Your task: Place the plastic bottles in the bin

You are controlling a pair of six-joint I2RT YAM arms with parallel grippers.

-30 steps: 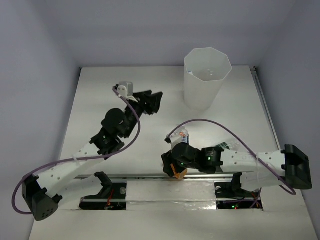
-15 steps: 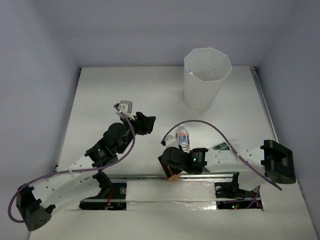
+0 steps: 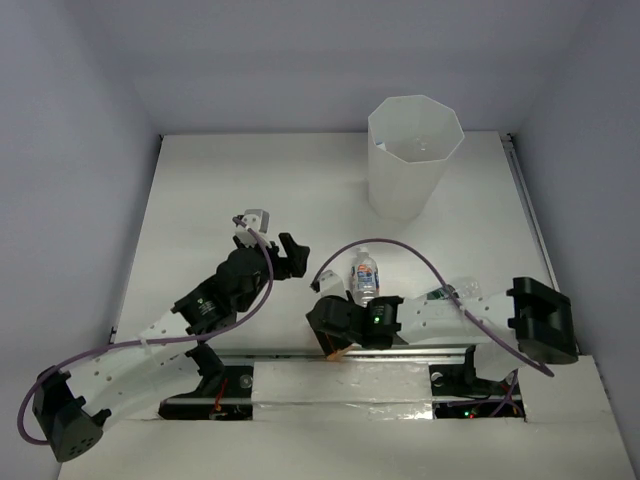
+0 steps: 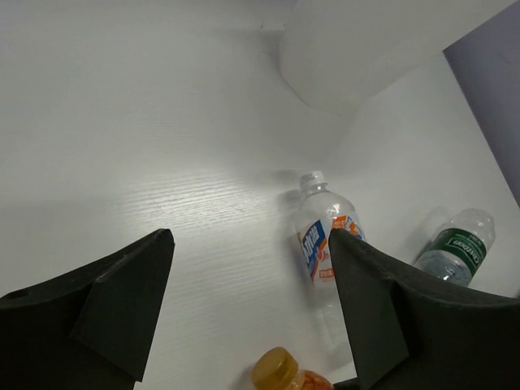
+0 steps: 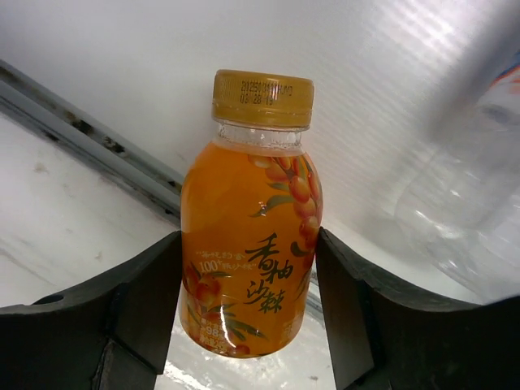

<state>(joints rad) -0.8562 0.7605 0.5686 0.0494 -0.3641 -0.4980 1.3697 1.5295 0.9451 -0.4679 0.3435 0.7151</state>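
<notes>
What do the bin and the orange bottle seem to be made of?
The bin: probably plastic, white and matte, perhaps translucent; thin faceted walls, no shine. The orange bottle: likely clear glossy plastic; the orange drink shows through, with soft highlights.

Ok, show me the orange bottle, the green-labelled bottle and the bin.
orange bottle (image 5: 252, 236), right wrist view, on its body.
green-labelled bottle (image 4: 457, 246), left wrist view, on its label.
bin (image 3: 403, 190), top view, on its wall.

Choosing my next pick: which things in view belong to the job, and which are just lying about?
Job:
- tall white translucent plastic bin
- clear plastic bottle with a blue label
- clear plastic bottle with a green label
- short orange plastic bottle with a gold cap

Not the job:
- purple cables
- grey metal rail
</notes>
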